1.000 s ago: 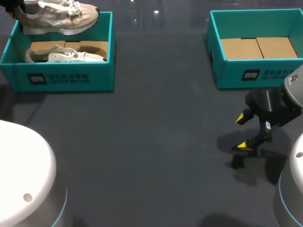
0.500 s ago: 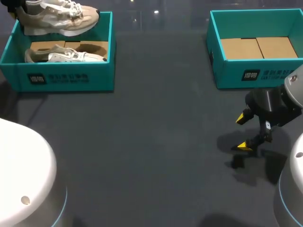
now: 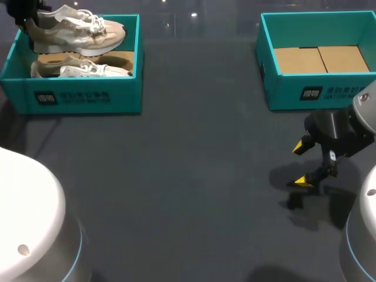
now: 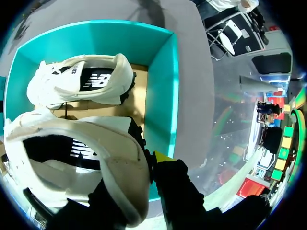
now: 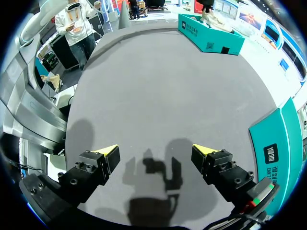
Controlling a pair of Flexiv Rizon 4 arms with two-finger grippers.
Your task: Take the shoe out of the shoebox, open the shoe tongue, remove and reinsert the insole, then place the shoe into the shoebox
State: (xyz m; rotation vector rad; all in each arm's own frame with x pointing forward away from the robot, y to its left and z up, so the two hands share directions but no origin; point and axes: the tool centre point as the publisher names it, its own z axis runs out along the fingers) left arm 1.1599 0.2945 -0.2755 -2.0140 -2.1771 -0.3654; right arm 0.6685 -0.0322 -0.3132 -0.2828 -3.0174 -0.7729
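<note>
A cream shoe (image 3: pixel 76 30) hangs over the left teal shoebox (image 3: pixel 82 97), toe toward the box's right wall. My left gripper (image 3: pixel 24 16) is shut on its heel. In the left wrist view the heel collar (image 4: pixel 96 158) sits between the fingers of the left gripper (image 4: pixel 139 179), one yellow fingertip (image 4: pixel 162 156) showing outside it. A second cream shoe (image 3: pixel 79 69) (image 4: pixel 81 81) stands on its sole inside that box (image 4: pixel 163 86). My right gripper (image 3: pixel 304 163) (image 5: pixel 156 153) stands open above bare table, nothing between its fingers.
A second teal shoebox (image 3: pixel 320 88) (image 5: pixel 283 143) stands at the back right with only a cardboard bottom inside, just behind my right gripper. The dark grey table (image 3: pixel 188 176) stretches between the two boxes.
The held shoe has shifted lower in the head view, closer over the box's opening, with its toe slightly further right. The right arm has not moved.
</note>
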